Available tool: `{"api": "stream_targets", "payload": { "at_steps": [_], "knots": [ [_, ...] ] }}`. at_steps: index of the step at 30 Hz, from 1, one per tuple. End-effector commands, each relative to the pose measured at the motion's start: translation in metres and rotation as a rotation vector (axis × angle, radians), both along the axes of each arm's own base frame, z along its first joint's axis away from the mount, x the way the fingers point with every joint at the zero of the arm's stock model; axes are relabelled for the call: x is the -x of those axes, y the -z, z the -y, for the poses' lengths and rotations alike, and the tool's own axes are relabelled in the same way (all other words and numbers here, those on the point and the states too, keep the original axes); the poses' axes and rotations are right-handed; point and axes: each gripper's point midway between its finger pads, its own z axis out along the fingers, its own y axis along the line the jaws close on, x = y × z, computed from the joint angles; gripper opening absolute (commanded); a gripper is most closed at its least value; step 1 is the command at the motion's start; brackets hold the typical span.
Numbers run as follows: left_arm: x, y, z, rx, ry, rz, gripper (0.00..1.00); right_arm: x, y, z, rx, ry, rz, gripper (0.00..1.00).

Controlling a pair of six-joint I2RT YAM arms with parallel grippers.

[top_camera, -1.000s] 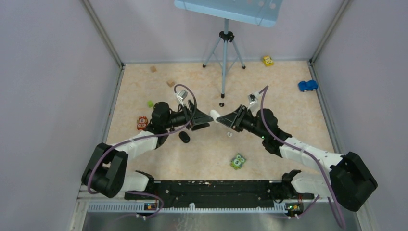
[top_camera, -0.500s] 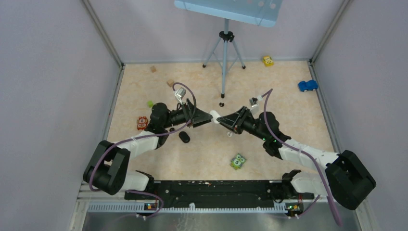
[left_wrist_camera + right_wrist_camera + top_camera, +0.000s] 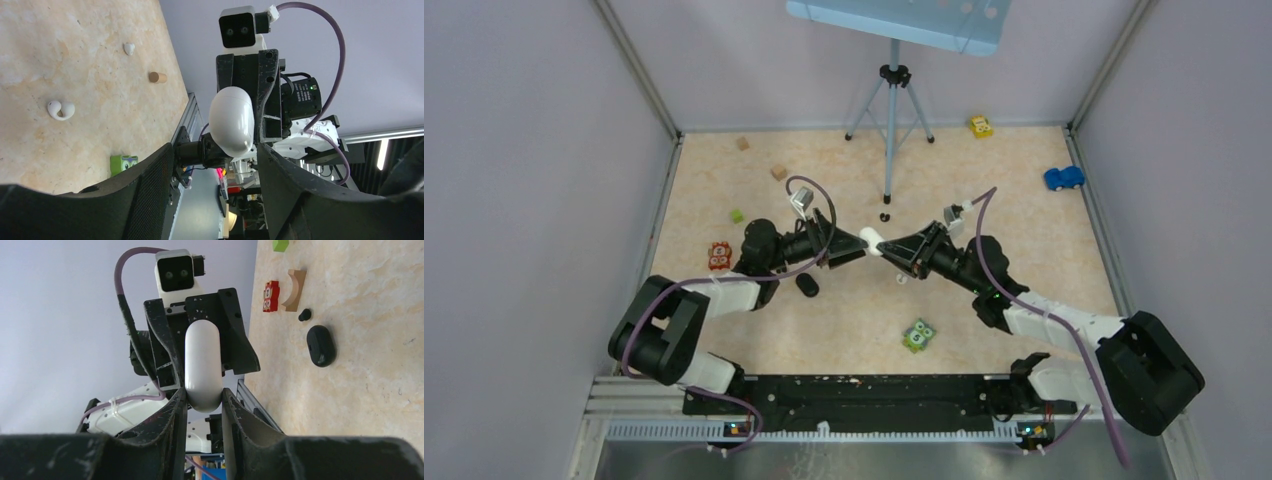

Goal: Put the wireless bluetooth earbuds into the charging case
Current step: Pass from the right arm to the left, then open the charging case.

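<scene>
Beige table [image 3: 844,320] lies straight below the meeting fingertips. Grey walls [image 3: 544,200] stand well apart from both arms on each side. A tripod [image 3: 891,120] is seen beyond the fingers, toward the back edge.

The white charging case [image 3: 871,240] is smooth, glossy and pebble-shaped, and is held in the air between the two arms. One end is pinched by the right gripper [image 3: 202,397], with both fingers pressed on its narrow sides. The opposite end is flanked by the left gripper [image 3: 215,150], whose fingers are spread wider than the case. A gap shows on one side; contact on the other possibly exists, but the view is poor.

Counted:
- One white charging case.
- One black case [image 3: 320,345], flat on the table, below and to the side of the left fingers.
- One black earbud [image 3: 304,315], just beside the black case.
- One white earbud [image 3: 60,110] and a second white earbud [image 3: 129,48], both on the table below the fingers and apart from each other.
- Two wooden cubes [image 3: 742,143] and two toy cars [image 3: 1063,178], far beyond the fingers.
- One owl block [image 3: 918,335], nearer the arm bases.
</scene>
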Motion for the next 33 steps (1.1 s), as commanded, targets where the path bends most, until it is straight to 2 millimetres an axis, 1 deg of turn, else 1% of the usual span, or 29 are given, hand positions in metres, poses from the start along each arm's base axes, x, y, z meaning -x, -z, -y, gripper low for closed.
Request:
{"api": "stream_targets", "payload": {
  "at_steps": [1, 6, 10, 13, 16, 18, 20, 21, 22, 23, 24, 26, 30, 33],
  "knots": [
    [0.0, -0.021, 0.005, 0.07, 0.023, 0.077, 0.66, 0.003, -0.018, 0.006, -0.064, 0.011, 0.048, 0.0],
    [-0.003, -0.026, 0.008, 0.099, 0.034, 0.082, 0.62, 0.006, -0.016, 0.007, -0.066, 0.003, 0.039, 0.0],
    [-0.001, -0.034, 0.013, 0.127, 0.059, 0.091, 0.55, 0.008, -0.015, 0.008, -0.077, 0.002, 0.036, 0.0],
    [-0.003, -0.031, 0.017, 0.118, 0.066, 0.074, 0.48, 0.009, -0.014, 0.007, -0.077, -0.004, 0.035, 0.0],
    [-0.003, -0.028, 0.021, 0.108, 0.075, 0.065, 0.32, 0.009, -0.016, 0.006, -0.084, -0.012, 0.043, 0.0],
    [-0.004, -0.027, 0.022, 0.108, 0.079, 0.059, 0.15, 0.01, -0.015, 0.006, -0.082, -0.014, 0.044, 0.0],
    [-0.005, -0.029, 0.023, 0.11, 0.088, 0.062, 0.02, 0.011, -0.013, 0.007, -0.074, -0.012, 0.046, 0.0],
    [-0.005, -0.029, 0.024, 0.11, 0.094, 0.062, 0.0, 0.011, -0.012, 0.007, -0.069, -0.011, 0.047, 0.15],
    [-0.005, -0.031, 0.024, 0.111, 0.098, 0.066, 0.0, 0.011, -0.011, 0.007, -0.064, -0.011, 0.046, 0.34],
    [-0.004, -0.031, 0.024, 0.111, 0.104, 0.069, 0.0, 0.011, -0.01, 0.007, -0.065, -0.015, 0.045, 0.41],
    [-0.002, -0.031, 0.024, 0.109, 0.114, 0.072, 0.0, 0.012, -0.01, 0.007, -0.069, -0.018, 0.048, 0.45],
    [0.002, -0.03, 0.025, 0.103, 0.141, 0.083, 0.0, 0.011, -0.009, 0.009, -0.073, -0.009, 0.047, 0.47],
    [0.015, -0.029, 0.023, 0.1, 0.207, 0.107, 0.0, 0.007, -0.004, 0.017, -0.069, 0.023, 0.036, 0.47],
    [0.02, -0.033, 0.022, 0.103, 0.223, 0.124, 0.0, 0.005, -0.001, 0.023, -0.071, 0.032, 0.024, 0.46]
  ]
}}
